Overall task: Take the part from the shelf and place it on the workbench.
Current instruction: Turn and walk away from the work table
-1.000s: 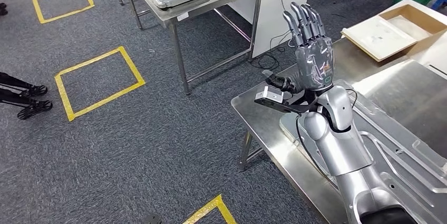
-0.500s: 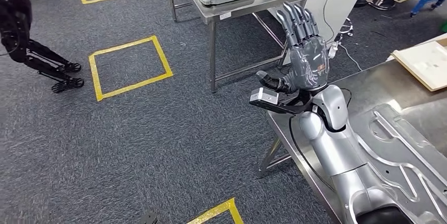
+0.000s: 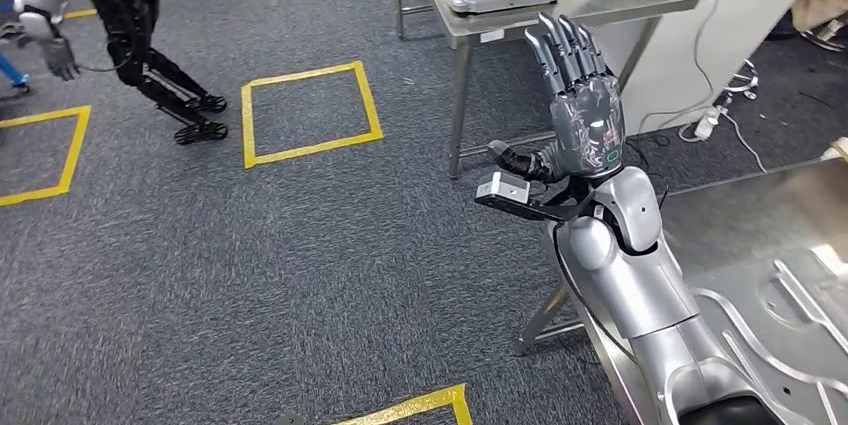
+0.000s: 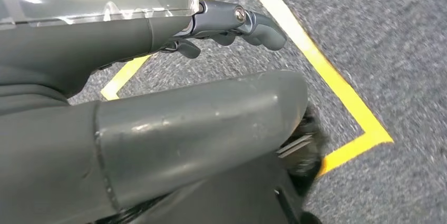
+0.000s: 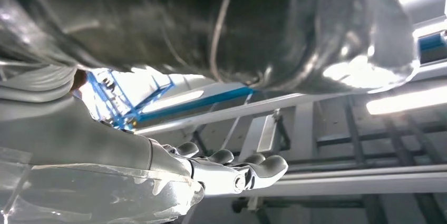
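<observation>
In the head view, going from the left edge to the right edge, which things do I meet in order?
black humanoid robot → yellow floor square → right hand, raised with its fingers straight → white power strip on the carpet → large metal part on the near table.

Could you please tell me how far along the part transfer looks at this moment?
Done: unclear. A large metal part lies on the steel table beside the robot; I cannot tell whether that is pickup or delivery.
In hand: nothing. The right hand is raised with fingers straight, and the left hand hangs over the taped floor.
Left: grasping and carrying, if this table is the pickup point.
</observation>
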Robot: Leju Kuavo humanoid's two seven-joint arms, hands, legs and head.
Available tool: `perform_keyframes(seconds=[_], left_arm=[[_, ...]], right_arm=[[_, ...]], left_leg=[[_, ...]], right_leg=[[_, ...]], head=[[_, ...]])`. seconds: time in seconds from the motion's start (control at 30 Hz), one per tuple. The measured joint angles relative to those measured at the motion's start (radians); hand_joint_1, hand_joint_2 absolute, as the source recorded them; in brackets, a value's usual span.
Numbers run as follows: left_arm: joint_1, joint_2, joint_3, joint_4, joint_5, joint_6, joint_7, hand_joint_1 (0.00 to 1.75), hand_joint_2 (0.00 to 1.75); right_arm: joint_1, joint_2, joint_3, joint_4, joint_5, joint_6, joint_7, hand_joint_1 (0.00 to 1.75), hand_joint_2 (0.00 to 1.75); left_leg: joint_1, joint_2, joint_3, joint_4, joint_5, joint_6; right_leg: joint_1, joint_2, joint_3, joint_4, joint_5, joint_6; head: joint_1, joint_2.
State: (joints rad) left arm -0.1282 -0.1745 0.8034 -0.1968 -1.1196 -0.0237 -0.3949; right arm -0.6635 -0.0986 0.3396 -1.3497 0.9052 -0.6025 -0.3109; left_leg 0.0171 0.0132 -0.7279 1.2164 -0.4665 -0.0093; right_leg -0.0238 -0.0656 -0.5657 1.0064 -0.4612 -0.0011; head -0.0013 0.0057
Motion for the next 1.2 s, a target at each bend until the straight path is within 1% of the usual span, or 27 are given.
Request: perform_keyframes(seconds=[0.03, 0.07, 0.1, 0.13, 0.2, 0.23, 0.3, 0.33, 0.37, 0.4, 0.43, 0.47, 0.5, 0.57, 0.63, 0.7, 0.73, 0.8, 0.83, 0.9, 0.93, 0.97, 1.0, 1.07, 1.1, 1.13, 1.2], left_arm=[[-0.001, 0.001, 0.0, 0.0, 0.0, 0.002, 0.002, 0.0, 0.0], [-0.004, 0.001, 0.0, 0.0, 0.001, 0.004, 0.004, 0.0, 0.0], [-0.006, 0.001, 0.0, 0.0, 0.002, 0.006, 0.006, 0.0, 0.0], [-0.008, 0.001, 0.0, 0.0, 0.004, 0.008, 0.008, 0.0, 0.0], [-0.009, 0.0, 0.0, 0.0, 0.006, 0.009, 0.009, 0.0, 0.0], [-0.01, 0.0, 0.0, 0.0, 0.007, 0.01, 0.01, 0.0, 0.0], [-0.013, -0.003, 0.0, 0.0, 0.009, 0.01, 0.01, 0.0, 0.0], [-0.015, -0.005, 0.0, 0.0, 0.008, 0.01, 0.011, 0.0, 0.0], [-0.016, -0.006, 0.0, 0.0, 0.008, 0.01, 0.012, 0.0, 0.0], [-0.017, -0.007, 0.0, 0.0, 0.007, 0.01, 0.014, 0.0, 0.0], [-0.016, -0.008, 0.0, 0.0, 0.007, 0.01, 0.016, 0.0, 0.0], [-0.015, -0.009, 0.0, 0.0, 0.005, 0.01, 0.018, 0.0, 0.0], [-0.014, -0.009, 0.0, 0.0, 0.004, 0.01, 0.021, 0.0, 0.0], [-0.014, -0.012, 0.0, 0.0, 0.0, 0.013, 0.026, 0.0, 0.0], [-0.016, -0.015, 0.0, 0.0, -0.002, 0.016, 0.03, 0.0, 0.0], [-0.016, -0.016, 0.0, 0.0, -0.004, 0.017, 0.031, 0.0, 0.0], [-0.015, -0.015, 0.0, 0.0, -0.005, 0.016, 0.031, 0.0, 0.0], [-0.016, -0.014, 0.0, 0.0, -0.009, 0.016, 0.031, 0.0, 0.0], [-0.018, -0.013, 0.0, 0.0, -0.01, 0.016, 0.031, 0.0, 0.0], [-0.021, -0.011, -0.001, 0.0, -0.011, 0.017, 0.031, 0.0, 0.0], [-0.021, -0.009, -0.001, 0.0, -0.011, 0.017, 0.031, 0.0, 0.0], [-0.021, -0.008, -0.001, 0.0, -0.011, 0.018, 0.031, 0.0, 0.0], [-0.021, -0.006, -0.001, 0.0, -0.011, 0.018, 0.03, 0.0, 0.0], [-0.024, -0.003, -0.001, 0.0, -0.009, 0.018, 0.028, 0.0, 0.0], [-0.025, -0.002, -0.001, 0.0, -0.008, 0.018, 0.027, 0.0, 0.0], [-0.027, -0.001, -0.001, 0.0, -0.008, 0.018, 0.027, 0.0, 0.0], [-0.027, 0.0, -0.001, 0.0, -0.006, 0.018, 0.027, 0.0, 0.0]], right_arm=[[-0.002, 0.0, 0.0, 0.0, 0.004, 0.001, 0.001, 0.0, 0.0], [-0.005, 0.0, 0.0, 0.0, 0.009, 0.002, 0.002, 0.0, 0.0], [-0.009, -0.001, 0.001, 0.0, 0.014, 0.003, 0.004, 0.0, 0.0], [-0.013, -0.001, 0.001, 0.0, 0.018, 0.005, 0.005, 0.0, 0.0], [-0.019, -0.001, 0.003, 0.001, 0.023, 0.009, 0.008, 0.0, 0.0], [-0.021, -0.001, 0.004, 0.001, 0.025, 0.01, 0.01, 0.0, 0.0], [-0.026, -0.006, 0.004, 0.001, 0.026, 0.011, 0.012, 0.0, 0.0], [-0.027, -0.01, 0.004, 0.002, 0.026, 0.011, 0.013, 0.0, 0.0], [-0.028, -0.015, 0.004, 0.004, 0.025, 0.011, 0.014, 0.0, 0.0], [-0.027, -0.019, 0.004, 0.006, 0.024, 0.011, 0.014, 0.0, 0.0], [-0.027, -0.022, 0.004, 0.009, 0.024, 0.011, 0.014, 0.0, 0.0], [-0.028, -0.024, 0.004, 0.01, 0.023, 0.011, 0.015, 0.0, 0.0], [-0.029, -0.025, 0.004, 0.011, 0.022, 0.011, 0.015, 0.0, 0.0], [-0.032, -0.026, 0.003, 0.011, 0.02, 0.012, 0.015, 0.0, 0.0], [-0.035, -0.028, 0.002, 0.011, 0.017, 0.011, 0.015, 0.0, 0.0], [-0.035, -0.029, 0.002, 0.011, 0.015, 0.009, 0.016, 0.0, 0.0], [-0.034, -0.028, 0.002, 0.011, 0.015, 0.008, 0.016, 0.0, 0.0], [-0.031, -0.028, 0.003, 0.011, 0.015, 0.002, 0.015, 0.0, 0.0], [-0.03, -0.027, 0.003, 0.012, 0.015, 0.0, 0.015, 0.0, 0.0], [-0.025, -0.026, 0.003, 0.014, 0.016, -0.004, 0.014, 0.0, 0.0], [-0.022, -0.025, 0.004, 0.016, 0.016, -0.004, 0.013, 0.0, 0.0], [-0.019, -0.024, 0.004, 0.018, 0.016, -0.005, 0.012, 0.0, 0.0], [-0.018, -0.023, 0.005, 0.019, 0.016, -0.005, 0.012, 0.0, 0.0], [-0.018, -0.022, 0.005, 0.021, 0.016, -0.008, 0.012, 0.0, 0.0], [-0.018, -0.022, 0.005, 0.021, 0.016, -0.01, 0.012, 0.0, 0.0], [-0.018, -0.021, 0.005, 0.021, 0.016, -0.011, 0.012, 0.0, 0.0], [-0.017, -0.018, 0.005, 0.022, 0.016, -0.014, 0.011, 0.0, 0.0]], left_leg=[[-0.003, 0.022, 0.039, -0.072, 0.028, 0.0], [-0.005, 0.04, 0.069, -0.13, 0.046, 0.005], [-0.008, 0.052, 0.086, -0.165, 0.052, 0.012], [-0.012, 0.052, 0.089, -0.177, 0.048, 0.019], [-0.012, 0.029, 0.087, -0.179, 0.05, 0.035], [-0.012, 0.018, 0.088, -0.182, 0.053, 0.042], [-0.01, -0.004, 0.091, -0.188, 0.057, 0.054], [-0.011, -0.015, 0.09, -0.188, 0.057, 0.058], [-0.013, -0.028, 0.09, -0.188, 0.058, 0.061], [-0.016, -0.041, 0.09, -0.188, 0.058, 0.063], [-0.019, -0.055, 0.091, -0.188, 0.058, 0.064], [-0.022, -0.069, 0.092, -0.188, 0.058, 0.064], [-0.025, -0.083, 0.095, -0.188, 0.058, 0.064], [-0.027, -0.106, 0.096, -0.187, 0.058, 0.063], [-0.022, -0.126, 0.09, -0.186, 0.061, 0.057], [-0.019, -0.145, 0.086, -0.189, 0.065, 0.047], [-0.02, -0.137, 0.085, -0.186, 0.062, 0.042], [-0.023, -0.087, 0.063, -0.134, 0.028, 0.033], [-0.021, -0.057, 0.037, -0.079, -0.003, 0.026], [-0.011, -0.03, -0.024, 0.045, -0.055, 0.012], [-0.006, -0.024, -0.04, 0.076, -0.06, 0.006], [-0.001, -0.02, -0.036, 0.068, -0.045, 0.0], [0.003, -0.011, -0.011, 0.021, -0.016, -0.005], [0.004, 0.027, 0.057, -0.11, 0.034, -0.007], [0.001, 0.039, 0.079, -0.154, 0.045, -0.001], [-0.002, 0.045, 0.087, -0.173, 0.046, 0.007], [-0.006, 0.026, 0.086, -0.176, 0.046, 0.024]], right_leg=[[0.002, -0.01, 0.001, 0.006, -0.006, 0.005], [0.005, -0.019, 0.001, 0.011, -0.012, 0.011], [0.008, -0.028, 0.001, 0.015, -0.016, 0.017], [0.011, -0.037, 0.002, 0.016, -0.019, 0.022], [0.01, -0.053, 0.006, 0.015, -0.023, 0.032], [0.007, -0.043, 0.005, 0.024, -0.033, 0.037], [0.003, 0.009, -0.024, 0.094, -0.08, 0.041], [0.003, 0.038, -0.054, 0.157, -0.111, 0.04], [0.005, 0.053, -0.089, 0.223, -0.137, 0.038], [0.008, 0.06, -0.119, 0.273, -0.149, 0.035], [0.01, 0.063, -0.135, 0.293, -0.142, 0.03], [0.014, 0.067, -0.132, 0.273, -0.115, 0.023], [0.019, 0.076, -0.112, 0.219, -0.075, 0.014], [0.026, 0.117, -0.058, 0.09, -0.011, -0.009], [0.031, 0.142, -0.033, 0.03, 0.003, -0.022], [0.03, 0.126, -0.025, 0.016, 0.005, -0.023], [0.027, 0.114, -0.018, 0.006, 0.008, -0.023], [0.021, 0.088, -0.002, -0.014, 0.014, -0.022], [0.021, 0.073, 0.001, -0.017, 0.014, -0.023], [0.02, 0.045, 0.003, -0.015, 0.01, -0.024], [0.019, 0.032, 0.002, -0.013, 0.008, -0.022], [0.017, 0.02, 0.003, -0.01, 0.005, -0.019], [0.014, 0.009, 0.003, -0.006, 0.0, -0.015], [0.014, -0.013, 0.003, 0.007, -0.012, -0.003], [0.016, -0.022, 0.002, 0.013, -0.017, 0.003], [0.019, -0.03, 0.002, 0.016, -0.021, 0.009], [0.02, -0.047, 0.005, 0.016, -0.025, 0.018]], head=[[0.0, 0.0], [0.001, 0.0], [0.002, 0.0], [0.003, 0.0], [0.004, 0.0], [0.004, 0.0], [0.004, 0.0], [0.005, 0.0], [0.005, 0.0], [0.005, 0.0], [0.005, 0.0], [0.004, 0.0], [0.004, 0.0], [0.004, 0.0], [0.005, 0.0], [0.005, 0.0], [0.005, 0.0], [0.004, 0.0], [0.004, 0.0], [0.003, 0.0], [0.003, 0.0], [0.003, 0.0], [0.003, 0.0], [0.003, 0.0], [0.004, 0.0], [0.004, 0.0], [0.006, 0.0]])
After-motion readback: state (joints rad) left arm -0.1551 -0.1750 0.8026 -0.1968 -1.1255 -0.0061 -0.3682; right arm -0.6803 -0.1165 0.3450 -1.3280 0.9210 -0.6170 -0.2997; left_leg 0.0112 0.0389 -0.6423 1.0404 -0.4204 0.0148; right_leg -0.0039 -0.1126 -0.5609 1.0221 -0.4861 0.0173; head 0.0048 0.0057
